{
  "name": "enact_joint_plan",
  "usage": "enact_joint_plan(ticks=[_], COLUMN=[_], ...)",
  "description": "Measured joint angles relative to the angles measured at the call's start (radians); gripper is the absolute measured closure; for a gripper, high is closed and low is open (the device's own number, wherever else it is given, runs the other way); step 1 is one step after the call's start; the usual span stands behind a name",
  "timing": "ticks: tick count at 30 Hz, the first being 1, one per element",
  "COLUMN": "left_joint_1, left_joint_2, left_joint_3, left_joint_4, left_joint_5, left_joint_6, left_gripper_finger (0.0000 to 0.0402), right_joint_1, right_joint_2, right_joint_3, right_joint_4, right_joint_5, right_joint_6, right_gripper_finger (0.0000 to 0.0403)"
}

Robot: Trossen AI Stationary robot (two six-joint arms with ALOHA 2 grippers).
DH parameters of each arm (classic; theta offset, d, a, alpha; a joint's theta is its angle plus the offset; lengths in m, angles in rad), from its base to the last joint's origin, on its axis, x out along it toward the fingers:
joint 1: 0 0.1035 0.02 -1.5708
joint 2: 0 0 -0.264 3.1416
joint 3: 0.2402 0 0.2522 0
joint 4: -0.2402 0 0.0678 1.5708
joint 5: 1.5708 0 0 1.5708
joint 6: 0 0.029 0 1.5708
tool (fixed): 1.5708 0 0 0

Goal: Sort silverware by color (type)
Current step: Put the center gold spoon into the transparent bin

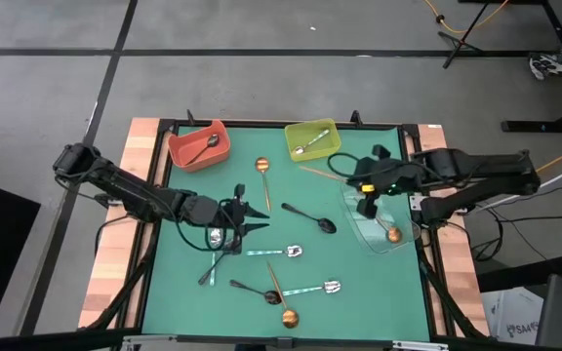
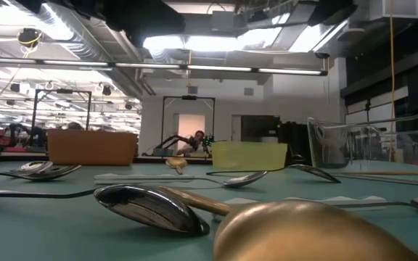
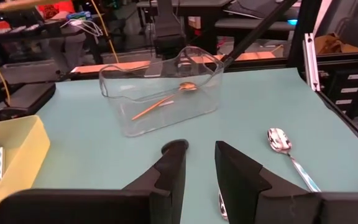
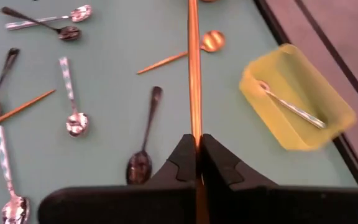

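You had one black spoon in the red bin point(image 1: 200, 146), one silver spoon in the yellow-green bin point(image 1: 311, 139) and one copper spoon point(image 1: 390, 232) in the clear bin point(image 1: 383, 220). Your right gripper point(image 4: 197, 144) hung above the clear bin with its jaws clamped on a copper spoon handle point(image 4: 193, 68), the handle's long axis running straight out from the jaws. Your left gripper point(image 3: 200, 155) waited over the counter point(image 1: 359, 283) mid-left, jaws parted and empty, with loose spoons scattered just beside it.
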Motion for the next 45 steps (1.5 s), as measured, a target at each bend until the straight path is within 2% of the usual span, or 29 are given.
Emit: enact_joint_plan(ticks=[6,17,33,41,45], left_joint_1=[0.005,0.005,0.005,0.005,0.005], left_joint_2=[0.000,0.000,0.000,0.000,0.000], left_joint_3=[0.000,0.000,0.000,0.000,0.000], left_joint_4=[0.000,0.000,-0.001,-0.001,-0.001], left_joint_5=[-0.001,0.000,0.000,0.000,0.000], left_joint_6=[0.000,0.000,0.000,-0.001,-0.001], left_gripper_finger=[0.0321,0.0321,0.0321,0.0321,0.0321], right_joint_1=[0.000,0.019,0.401,0.521,0.574], right_joint_2=[-0.033,-0.037,-0.035,-0.035,-0.035], right_joint_3=[-0.001,-0.001,-0.010,-0.174,-0.261], right_joint_4=[-0.147,-0.338,-0.472,-0.466,-0.461], right_joint_5=[0.101,0.167,0.379,0.391,0.359], right_joint_6=[0.158,0.387,0.836,1.029,1.155], right_gripper_finger=[0.0403,0.0403,0.0403,0.0403,0.0403])
